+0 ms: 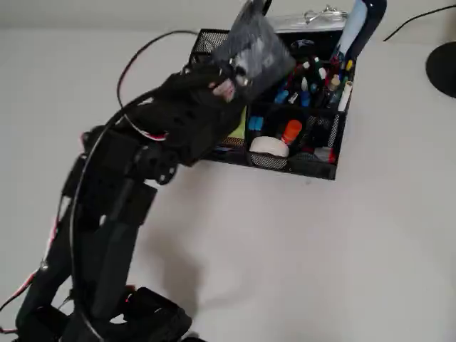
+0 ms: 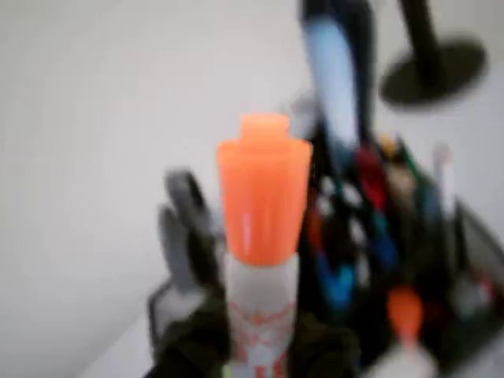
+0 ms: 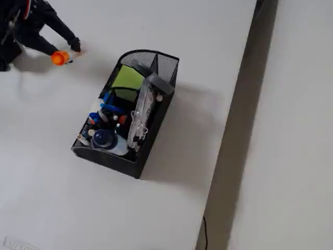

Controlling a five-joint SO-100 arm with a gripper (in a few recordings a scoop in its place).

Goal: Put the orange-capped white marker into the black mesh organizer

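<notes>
the white table (image 3: 62, 198) carried the black mesh organizer (image 3: 156, 117), which stood crowded with pens, a yellow-green pad (image 3: 126, 79) and a blue-topped bottle (image 3: 105, 139). in the overhead view the black arm (image 1: 121, 192) reached from the lower left over the organizer's (image 1: 324, 167) left part. the gripper (image 3: 66, 52) hung off to the left of the organizer in the fixed view, its jaws pinching the marker (image 2: 260, 236). the marker stood upright between them in the wrist view, orange cap (image 2: 263, 189) on top, still outside the organizer and just beside its compartments.
</notes>
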